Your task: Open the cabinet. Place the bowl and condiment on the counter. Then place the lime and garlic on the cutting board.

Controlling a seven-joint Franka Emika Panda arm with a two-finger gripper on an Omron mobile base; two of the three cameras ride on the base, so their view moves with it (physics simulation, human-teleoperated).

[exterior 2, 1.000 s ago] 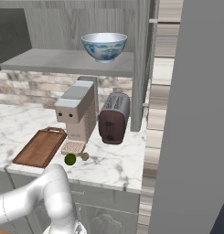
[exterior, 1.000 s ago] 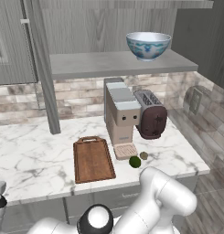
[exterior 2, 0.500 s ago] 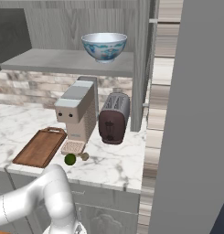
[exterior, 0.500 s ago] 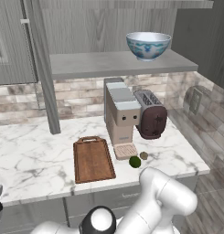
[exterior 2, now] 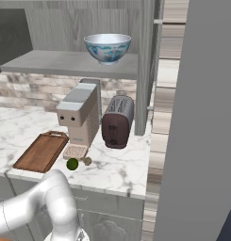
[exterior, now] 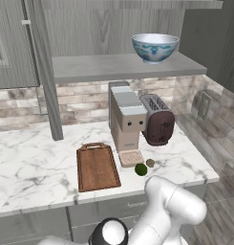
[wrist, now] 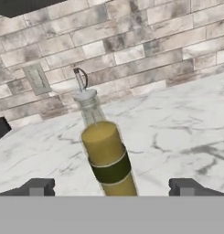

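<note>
Cabinet (exterior: 123, 67): grey wood-grain, doors swung wide, one flat grey shelf showing inside, same as a second ago.
Counter (exterior: 37, 162): white marble with grey veins and a thick pale edge, running under the cabinet; brick-pattern tile on the wall behind.
Coffee machine (exterior: 125, 119): boxy, beige, standing on the counter with a small grid tray at its foot.
Toaster (exterior: 158, 119): dark maroon, rounded, just beside the machine.
Cutting board (exterior: 96, 166): dark brown wood, rectangular, loop handle at the far short end, lying flat with nothing on it.
Bowl (exterior: 154, 47): round, white inside, blue-and-white pattern outside, upright on the cabinet shelf, nothing seen in it, not shifted from the earlier frames.
Condiment (wrist: 104, 153): slim glass bottle, yellow-olive liquid nearly to the shoulder, dark band round the body, narrow neck with a small metal pourer, standing on the marble.
Gripper (wrist: 112, 187): jaws spread wide, a dark tip either side of the bottle's base, touching nothing.
Lime (exterior: 141, 169): small, round, dark green, on the marble near the front edge, by the grid tray.
Garlic (exterior: 150, 162): smaller brownish-grey lump, just beside the lime, both off the board.
</note>
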